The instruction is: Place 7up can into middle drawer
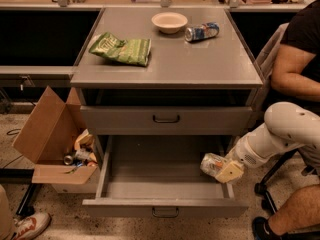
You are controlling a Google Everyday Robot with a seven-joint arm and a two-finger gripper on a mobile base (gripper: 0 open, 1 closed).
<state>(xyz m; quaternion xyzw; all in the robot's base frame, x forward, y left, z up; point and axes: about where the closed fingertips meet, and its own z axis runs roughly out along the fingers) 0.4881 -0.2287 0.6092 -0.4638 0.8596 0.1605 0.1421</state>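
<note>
While the middle drawer [160,184] stands pulled out, the tool [220,168] hangs at the drawer's right side, closed around the 7up can [211,163], which is held tilted over the drawer's right interior. Above the drawer, the cabinet surface [175,66] carries a bowl [169,22], a blue can [202,32] and a green bag [121,49].

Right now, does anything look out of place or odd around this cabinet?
A blue-and-silver can lies on its side on the cabinet top beside the bowl, not upright. The 7up can looks dented and is held sideways in the tool over the right end of the open middle drawer. Nothing looks spilled.
</note>
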